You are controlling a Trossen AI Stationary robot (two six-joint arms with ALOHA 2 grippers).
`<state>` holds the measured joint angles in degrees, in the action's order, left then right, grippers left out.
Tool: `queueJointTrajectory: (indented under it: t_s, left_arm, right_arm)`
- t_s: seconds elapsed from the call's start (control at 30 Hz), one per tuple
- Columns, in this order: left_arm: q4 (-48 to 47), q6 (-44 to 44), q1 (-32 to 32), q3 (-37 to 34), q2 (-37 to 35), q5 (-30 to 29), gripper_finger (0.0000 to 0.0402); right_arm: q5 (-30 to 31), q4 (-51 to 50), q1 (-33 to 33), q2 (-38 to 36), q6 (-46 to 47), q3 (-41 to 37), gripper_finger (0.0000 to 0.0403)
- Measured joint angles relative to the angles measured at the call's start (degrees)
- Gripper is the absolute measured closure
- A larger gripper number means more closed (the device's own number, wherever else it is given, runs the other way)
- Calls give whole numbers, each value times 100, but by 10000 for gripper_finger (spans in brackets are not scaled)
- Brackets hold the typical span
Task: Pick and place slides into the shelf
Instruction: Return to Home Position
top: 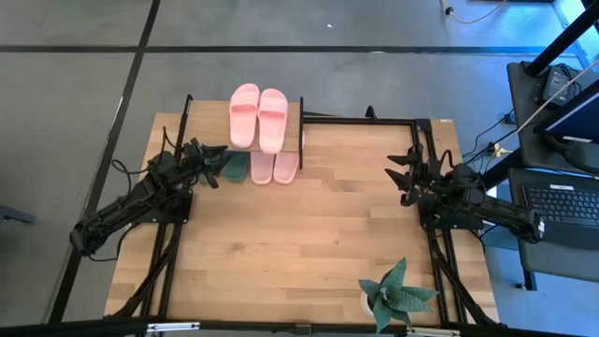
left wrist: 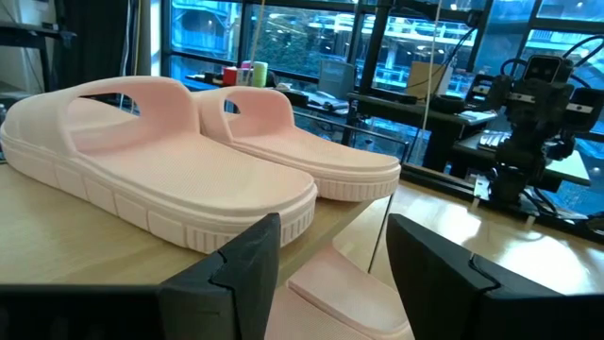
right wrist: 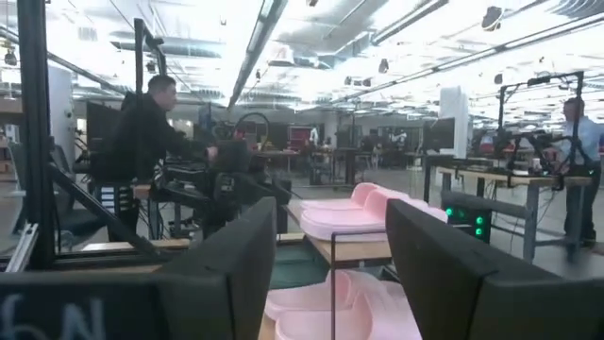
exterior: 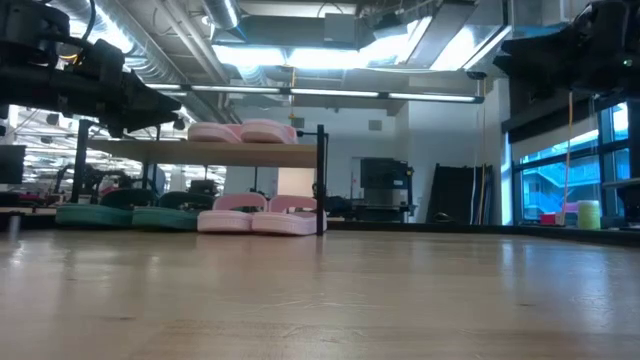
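From my station I see the shelf standing at the far left part of the counter, and all three pairs of slides are at it. One pink pair lies side by side on the plank top, heels towards the counter's middle. A second pink pair sits on the counter under the plank at its right end, just inside the black leg, with its heel ends poking out past the plank's edge. The green pair lies under the plank too, immediately left of that lower pink pair; the low view shows it running along the counter towards the shelf's left end. The left gripper hangs just beside the shelf's front left part, close to the green pair. It is lifted to about plank height, so its wrist camera looks level across the top pink pair. Its fingers are spread with nothing between them. The right gripper is over the right side of the counter, well apart from the shelf and pointed towards it. Its fingers are likewise spread and hold nothing. A potted plant stands at the near right edge of the counter. Beyond the counter, the right wrist camera catches a person in dark clothes at another bench.
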<state>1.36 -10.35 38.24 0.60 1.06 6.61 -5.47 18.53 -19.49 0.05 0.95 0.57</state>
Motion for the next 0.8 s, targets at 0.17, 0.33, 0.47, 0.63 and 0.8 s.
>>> queueJointTrajectory:
  t_s: [0.17, 0.33, 0.47, 0.63, 0.8]
  left_arm:
    - [1, 0, 0, 0, 0, 2, 216]
    - [1, -1, 0, 0, 0, 1, 216]
    - [0, -1, 0, 0, 0, 2, 216]
    - [0, 0, 0, 0, 0, 2, 216]
    - [-1, -2, 0, 0, 0, 2, 216]
  right_arm:
    - [155, -401, -12, 2, 144, 1, 201]
    - [495, -1022, -13, 2, 206, 1, 201]
    - [701, -1614, -13, 2, 497, 1, 201]
    - [679, -1777, -11, 50, 649, 3, 201]
    - [679, -1768, -11, 50, 565, 2, 201]
